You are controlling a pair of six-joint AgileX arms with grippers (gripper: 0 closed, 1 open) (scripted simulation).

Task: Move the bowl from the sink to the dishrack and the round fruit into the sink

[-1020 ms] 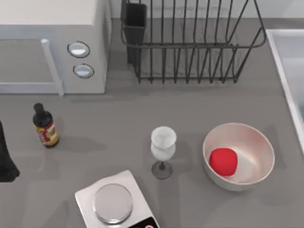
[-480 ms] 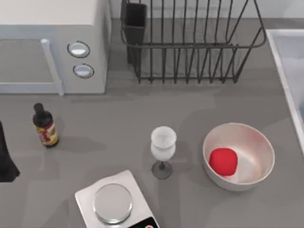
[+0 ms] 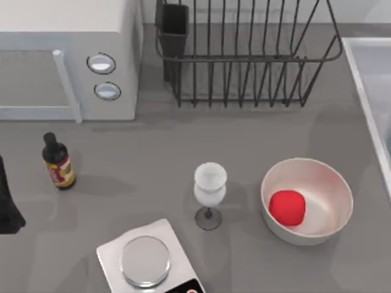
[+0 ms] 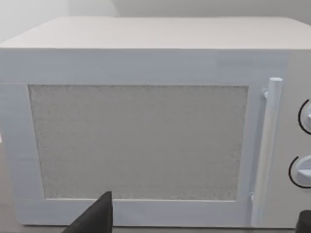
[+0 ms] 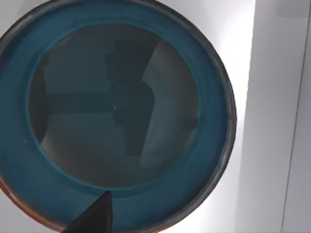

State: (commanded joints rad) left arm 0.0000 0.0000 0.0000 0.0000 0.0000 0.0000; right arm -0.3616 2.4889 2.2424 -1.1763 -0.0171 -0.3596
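Change since earlier: nothing on the surface has shifted in the top view; the only difference is a faint shadow that has crept over the grey top near the sink.
Right pincer: poised directly over the bowl, looking straight down into it. One dark fingertip shows against the bowl's wall; I cannot tell how far the fingers are spread.
Bowl: teal, upright, resting inside the sink, apart from the sink wall seen beside it. It is not gripped yet.
Step in hand (judgement): descent to grasp the bowl, the first half of the task.
Doing it well (judgement): shift off-centre so one finger drops inside the rim and the other outside, pinch the wall, then lift straight up until clear of the sink rim before travelling to the rack.
Round fruit: red, lying inside the white bowl, which stands on the surface just beside the sink. It is not yet moved.
Dishrack: black wire, nothing in it, next to the sink on the microwave side.
Left pincer: fingers spread wide, holding nothing, facing the microwave door, well away from the sink. Left arm is parked at the surface edge farthest from the sink.
Other items: wine glass, bottle and scale, all farther from the sink than the white bowl.
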